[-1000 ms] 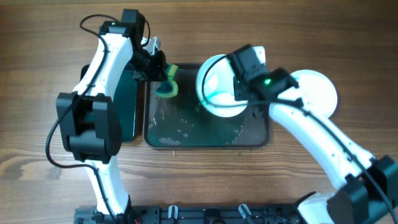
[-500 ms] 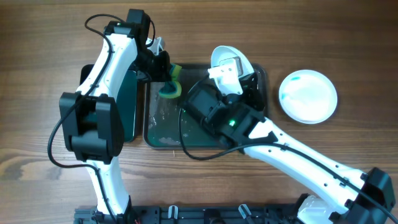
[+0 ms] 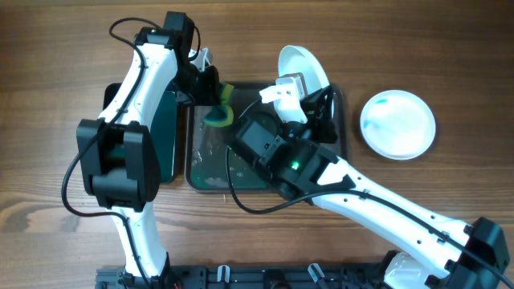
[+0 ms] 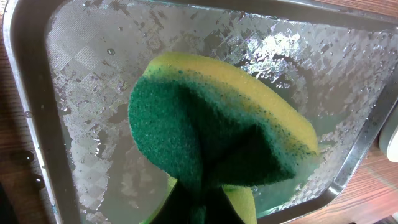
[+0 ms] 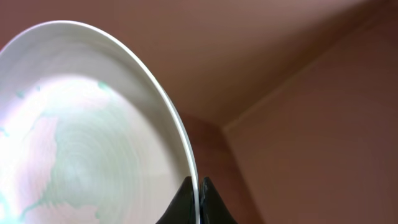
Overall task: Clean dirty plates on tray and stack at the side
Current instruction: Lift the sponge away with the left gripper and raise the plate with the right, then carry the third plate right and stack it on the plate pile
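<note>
My right gripper (image 3: 299, 87) is shut on the rim of a white plate (image 3: 303, 66) with teal-green smears and holds it tilted up on edge over the far right of the dark grey tray (image 3: 341, 172). In the right wrist view the jaws (image 5: 199, 194) pinch the plate's (image 5: 81, 143) rim. My left gripper (image 3: 210, 90) is shut on a yellow and green sponge (image 3: 218, 112) above the tray's far left corner. The left wrist view shows the sponge (image 4: 211, 130) over the wet tray floor (image 4: 93, 93). A second plate (image 3: 397, 124) with faint teal marks lies on the bare wood to the right.
A smaller black tray with a green inside (image 3: 170, 136) lies left of the grey tray, mostly under my left arm. My right arm (image 3: 345, 189) crosses over the grey tray's middle. A third plate is not in view.
My right arm swung over the tray and turned the plate from lying flat to standing on edge at the tray's far side. My left gripper with the sponge has hardly moved.
</note>
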`<action>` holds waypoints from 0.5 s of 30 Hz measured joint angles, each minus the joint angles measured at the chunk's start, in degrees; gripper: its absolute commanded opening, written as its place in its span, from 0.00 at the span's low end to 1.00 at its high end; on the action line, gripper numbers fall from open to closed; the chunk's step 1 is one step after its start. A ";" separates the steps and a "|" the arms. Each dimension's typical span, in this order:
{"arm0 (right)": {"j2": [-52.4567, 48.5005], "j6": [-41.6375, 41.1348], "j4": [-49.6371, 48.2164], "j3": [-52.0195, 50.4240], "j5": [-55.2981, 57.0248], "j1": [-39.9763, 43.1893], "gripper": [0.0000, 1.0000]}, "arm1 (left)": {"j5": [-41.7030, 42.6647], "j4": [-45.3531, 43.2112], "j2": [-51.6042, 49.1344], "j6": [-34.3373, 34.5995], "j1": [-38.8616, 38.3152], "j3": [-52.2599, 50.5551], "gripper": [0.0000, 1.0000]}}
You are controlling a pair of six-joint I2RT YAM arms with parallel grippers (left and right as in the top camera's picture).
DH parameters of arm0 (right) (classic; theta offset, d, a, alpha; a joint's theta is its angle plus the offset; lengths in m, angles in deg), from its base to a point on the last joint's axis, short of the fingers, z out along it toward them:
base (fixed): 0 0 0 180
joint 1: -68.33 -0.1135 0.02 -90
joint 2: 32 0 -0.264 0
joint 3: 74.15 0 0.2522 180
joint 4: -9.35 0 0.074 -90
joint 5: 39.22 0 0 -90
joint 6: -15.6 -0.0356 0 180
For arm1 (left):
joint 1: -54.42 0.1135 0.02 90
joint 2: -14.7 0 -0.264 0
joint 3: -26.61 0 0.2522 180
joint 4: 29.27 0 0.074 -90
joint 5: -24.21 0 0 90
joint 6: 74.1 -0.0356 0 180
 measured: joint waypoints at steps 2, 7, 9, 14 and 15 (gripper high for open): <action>0.00 0.11 -0.17 0.00 -10.38 1.86 0.04 | -0.02 -0.02 0.00 0.00 -0.02 0.00 0.04; -0.04 0.11 -0.20 -0.02 -44.00 12.68 0.04 | -0.02 -0.02 0.00 0.00 -0.02 0.00 0.04; -0.04 0.11 -0.63 -0.02 -55.91 17.70 0.04 | -0.02 0.00 0.00 0.00 0.00 0.00 0.04; -0.04 0.11 -0.98 -0.02 -82.12 33.53 0.04 | -0.02 0.00 0.00 0.00 0.00 0.00 0.04; -0.04 0.09 -0.85 0.00 -85.64 37.11 0.04 | -0.04 0.00 0.00 0.00 -0.02 0.00 0.04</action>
